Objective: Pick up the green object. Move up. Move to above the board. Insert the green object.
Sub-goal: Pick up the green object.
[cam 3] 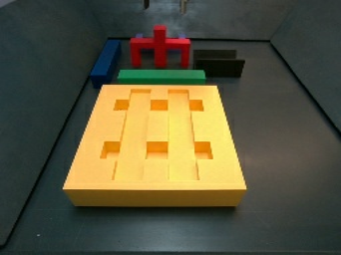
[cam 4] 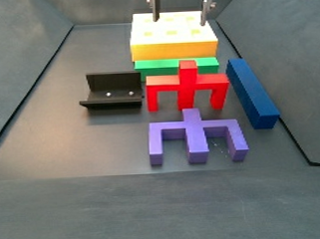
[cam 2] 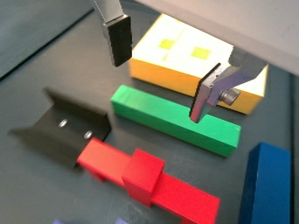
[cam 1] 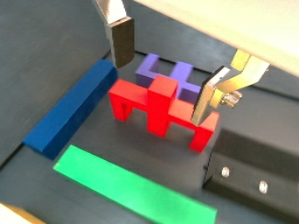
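Wrist views first: the end effector [cam 2: 162,68] hangs wide open above the floor, nothing between its silver plates, one finger [cam 2: 117,39] on the board's side of the green object [cam 2: 173,120] and the other finger [cam 2: 207,94] reaching across the bar's far edge, with the red piece roughly under the gap. That green object rests flat on the dark floor, a small gap away from one short end of the board [cam 2: 193,61], whose yellow top shows square holes. Just beside the bar on its other long side sits a red piece [cam 2: 146,179], and the fixture [cam 2: 65,127] stands near one end of the bar. A blue bar [cam 2: 267,184] peeks in at the edge. In a wrist view looking the opposite way, the end effector [cam 1: 163,72] frames a purple piece [cam 1: 162,73] and the red piece [cam 1: 158,107], with the blue bar [cam 1: 73,107] lying alongside and the green object [cam 1: 135,185] nearer the camera. Over to a side view: the board [cam 3: 156,139] fills the foreground, the green object [cam 3: 160,75] just beyond its far end, the red piece [cam 3: 159,47] behind it, blue bar [cam 3: 106,60] to one side, fixture [cam 3: 221,63] to the other. In a side view from the far end, the end effector [cam 4: 179,3] shows only as fingertips at the top, above the board [cam 4: 172,36].
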Controlling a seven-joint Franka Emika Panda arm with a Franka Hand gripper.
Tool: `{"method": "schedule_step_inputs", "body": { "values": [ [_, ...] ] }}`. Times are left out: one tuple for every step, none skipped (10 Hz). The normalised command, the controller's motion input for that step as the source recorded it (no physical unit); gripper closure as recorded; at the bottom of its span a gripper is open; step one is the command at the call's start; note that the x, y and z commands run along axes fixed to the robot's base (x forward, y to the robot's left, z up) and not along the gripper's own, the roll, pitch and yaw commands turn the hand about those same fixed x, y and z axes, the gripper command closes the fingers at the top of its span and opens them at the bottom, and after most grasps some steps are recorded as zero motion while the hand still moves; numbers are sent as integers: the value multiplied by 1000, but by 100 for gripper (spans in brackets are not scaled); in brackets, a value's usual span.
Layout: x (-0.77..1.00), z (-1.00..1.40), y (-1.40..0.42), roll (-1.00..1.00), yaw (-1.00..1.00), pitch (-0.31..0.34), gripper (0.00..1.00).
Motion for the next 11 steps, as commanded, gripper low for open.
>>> {"method": "schedule_step_inputs", "body": {
  "values": [
    [0, -171, -120, 0, -1000, 0, 0],
    [0, -203, -74, 0, -1000, 0, 0],
    [0, -217, -57, 0, -1000, 0, 0],
    [0, -211, -57, 0, -1000, 0, 0],
    [0, -214, -57, 0, -1000, 0, 0],
    [0, -231, -57, 13, -1000, 23, 0],
    [0, -251, -51, 16, -1000, 11, 0],
    [0, -286, -37, 27, -1000, 0, 0],
    [0, -283, -40, 29, -1000, 0, 0],
    [0, -257, -77, 43, -1000, 0, 0],
    [0, -237, -209, 40, -969, 0, 0]
  ]
}}
